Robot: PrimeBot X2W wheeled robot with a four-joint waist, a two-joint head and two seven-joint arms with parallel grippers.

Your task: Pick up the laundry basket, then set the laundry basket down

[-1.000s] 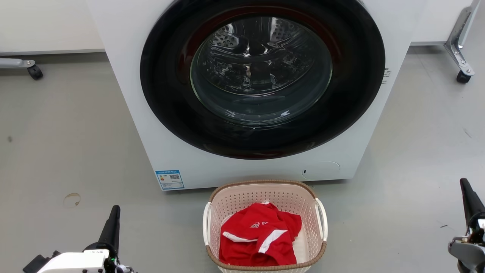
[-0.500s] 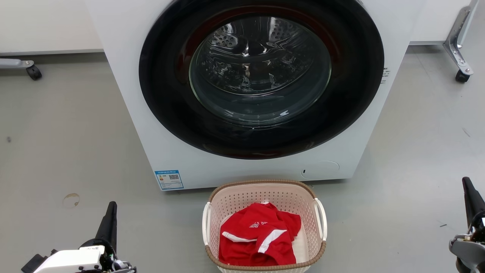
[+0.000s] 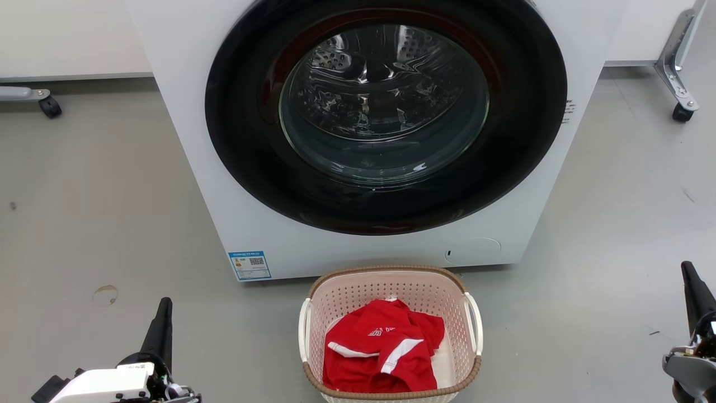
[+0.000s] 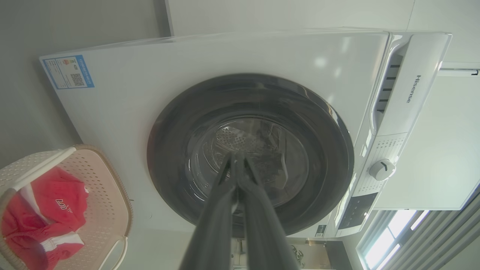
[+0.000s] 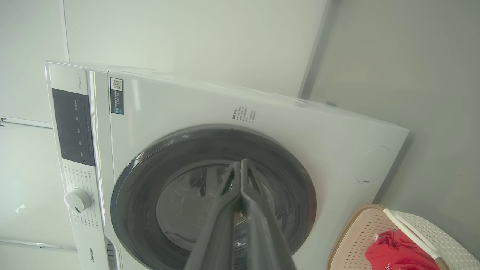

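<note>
though apart, basket (image 3: 386, 271) between claws (image 3: 164, 307) (image 3: 687, 270)

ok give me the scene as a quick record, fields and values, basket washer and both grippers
laundry basket: on the floor in front of the washer, not held
contents: red garment with white stripes
washer door: closed
left gripper: shut, empty, left of the basket, apart from it
right gripper: shut, empty, right of the basket, apart from it

Cream perforated laundry basket (image 3: 358, 291), brown-rimmed with white side handles, stands upright on the floor.
</note>
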